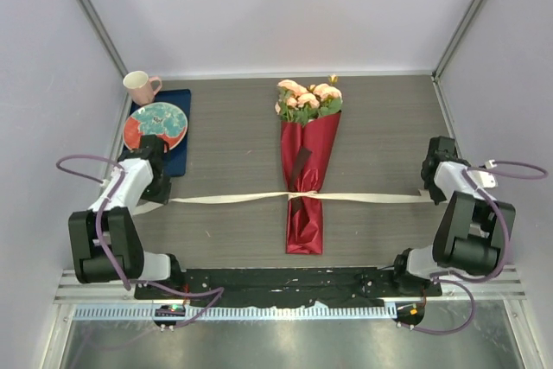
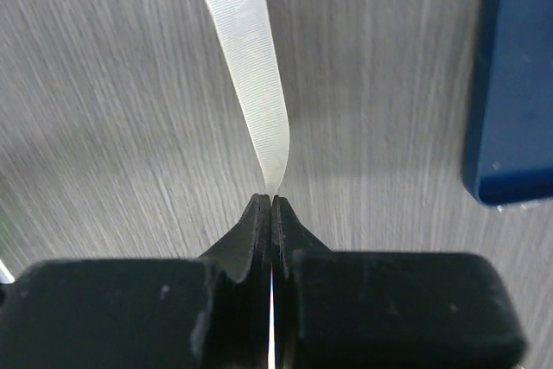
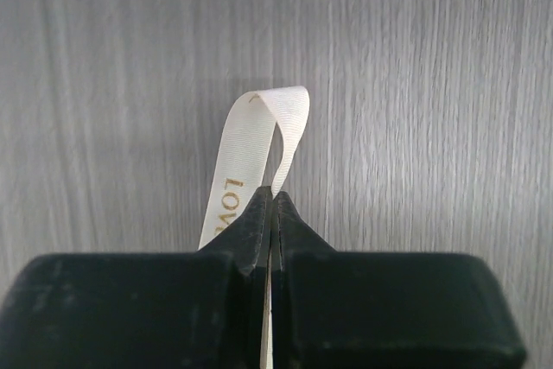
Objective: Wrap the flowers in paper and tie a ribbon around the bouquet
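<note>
The left end effector (image 2: 272, 200) and right end effector (image 3: 272, 196) each pinch one end of the ribbon (image 1: 233, 199), stretching it sideways, apparently to cinch its knot around the bouquet (image 1: 307, 170).

The grey wood-grain worktop (image 1: 225, 144) carries a bouquet (image 1: 304, 213) lying at mid-frame, its roses (image 1: 308, 98) toward the top and its red paper (image 1: 321, 136) cone narrowing downward. A cream ribbon (image 1: 225, 199) stretches across from left to right, knotted round the cone. A dark blue tray (image 1: 179, 158) sits at upper left.
</note>
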Controlling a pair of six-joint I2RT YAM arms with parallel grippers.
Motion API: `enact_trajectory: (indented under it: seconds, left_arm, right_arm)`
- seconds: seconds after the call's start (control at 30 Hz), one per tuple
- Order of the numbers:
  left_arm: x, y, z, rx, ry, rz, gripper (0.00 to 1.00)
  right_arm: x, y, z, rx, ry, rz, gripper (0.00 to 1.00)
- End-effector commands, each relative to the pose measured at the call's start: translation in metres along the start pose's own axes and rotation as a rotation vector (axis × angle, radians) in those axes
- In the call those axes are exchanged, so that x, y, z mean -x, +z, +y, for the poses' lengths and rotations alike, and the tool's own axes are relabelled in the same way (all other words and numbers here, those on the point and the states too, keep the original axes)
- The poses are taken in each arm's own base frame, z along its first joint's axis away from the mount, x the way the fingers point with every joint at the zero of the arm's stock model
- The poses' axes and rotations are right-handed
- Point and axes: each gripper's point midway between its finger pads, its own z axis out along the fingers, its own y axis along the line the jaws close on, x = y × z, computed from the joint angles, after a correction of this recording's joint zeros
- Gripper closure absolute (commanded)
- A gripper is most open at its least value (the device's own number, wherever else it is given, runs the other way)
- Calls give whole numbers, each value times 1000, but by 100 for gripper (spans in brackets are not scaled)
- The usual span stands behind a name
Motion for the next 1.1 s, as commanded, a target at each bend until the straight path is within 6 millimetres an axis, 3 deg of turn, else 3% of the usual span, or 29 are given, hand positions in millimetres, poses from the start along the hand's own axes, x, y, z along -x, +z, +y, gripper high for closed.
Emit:
enact_trajectory:
  seconds: [0.0,0.03,0.1,0.13,0.23,0.3,0.4,0.47,0.53,0.57,0.6,0.63,0.67,0.73,0.77,0.83,0.9,0.97,1.0,1.03,1.07]
  left_arm:
    - [30,9,10,89,-3,-35,100]
    - [34,12,10,101,3,-36,100]
    - [50,12,9,117,1,-68,100]
    - [66,17,15,145,-39,-90,99]
    - [88,24,25,171,-71,-92,100]
    - [97,20,20,156,-51,-117,100]
    - [80,15,4,82,-6,-91,100]
    - [57,11,-10,-6,36,-49,100]
    - [49,10,-24,-96,44,-15,98]
    - [41,7,-26,-122,55,15,91]
    - [38,4,-26,-129,80,20,73]
    - [38,-2,-29,-133,103,16,66]
    - [37,-6,-28,-121,127,13,59]
    - [27,-16,-23,-101,196,16,46]
    - [24,-23,-25,-111,216,20,44]
    - [0,-42,-31,-178,284,48,44]
    - [-27,-58,-36,-239,329,82,13]
    - [-76,-75,-37,-314,354,194,12]
    - [-96,-84,-50,-394,342,249,6]
    - [-133,-87,-42,-400,381,359,6]
    - [-151,-92,-45,-397,334,428,6]
  right_arm:
    - [24,34,11,-37,138,-87,100]
    - [19,41,8,-46,148,-51,100]
    - [27,55,0,-75,195,-46,100]
    - [25,59,-2,-84,200,-26,100]
    - [29,66,-2,-92,217,-25,100]
    - [34,67,0,-94,204,-42,100]
    - [44,54,9,-81,166,-91,100]
    - [55,31,18,-32,117,-175,100]
    - [54,20,27,19,43,-181,100]
    - [50,16,32,47,19,-154,100]
    - [40,14,38,89,-8,-91,100]
    - [35,10,41,112,-37,-57,94]
    - [29,6,43,140,-108,-26,68]
    - [22,-8,45,183,-158,18,42]
    - [16,-18,45,204,-223,26,10]
    - [13,-33,43,223,-281,41,6]
    - [0,-48,28,202,-393,67,4]
    - [-13,-69,25,264,-428,115,4]
    - [-25,-81,21,298,-441,157,5]
    - [-52,-112,24,427,-471,233,5]
    - [-68,-130,23,483,-473,286,4]
